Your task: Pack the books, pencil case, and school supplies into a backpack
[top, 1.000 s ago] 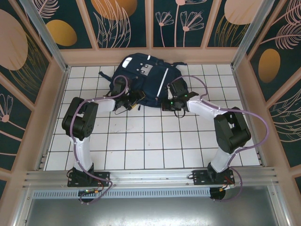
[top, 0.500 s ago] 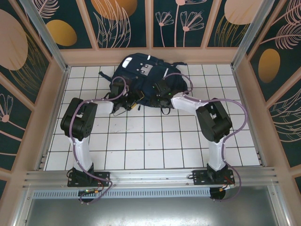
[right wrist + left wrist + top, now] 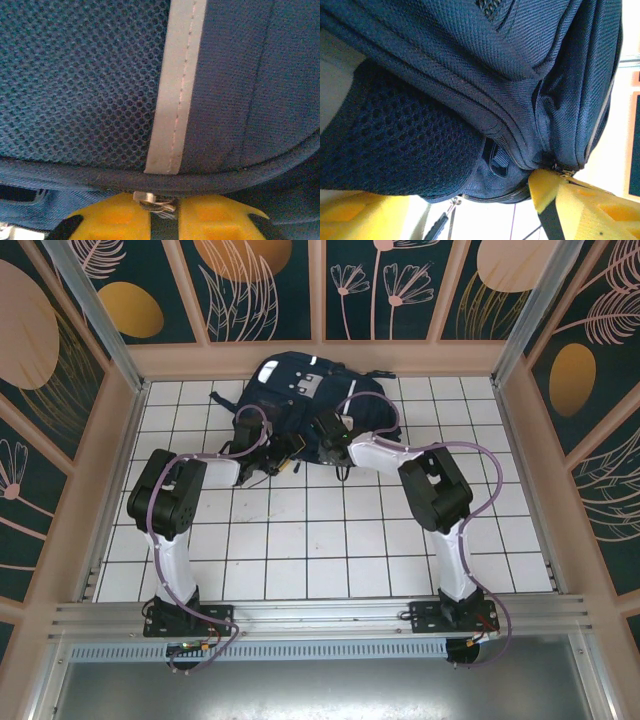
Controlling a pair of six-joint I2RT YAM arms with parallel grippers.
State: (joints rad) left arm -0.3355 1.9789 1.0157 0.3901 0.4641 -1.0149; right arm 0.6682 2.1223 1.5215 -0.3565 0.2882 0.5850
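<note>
Right wrist view: the right gripper has its jaws pinched on a small metal zipper pull of the large navy-blue fabric backpack (far end of the white tiled surface). A skewed tug could slip the tab free. Both arms reach forward, elbows bent. The left gripper holds its jaws wide astride the bag's corner.

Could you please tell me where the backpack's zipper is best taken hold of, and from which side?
Grip the small metal pull tab hanging below the piped edge of the backpack. Come from beneath that edge, pinching the tab's flat faces: it is thin and juts clear of the fabric.
</note>
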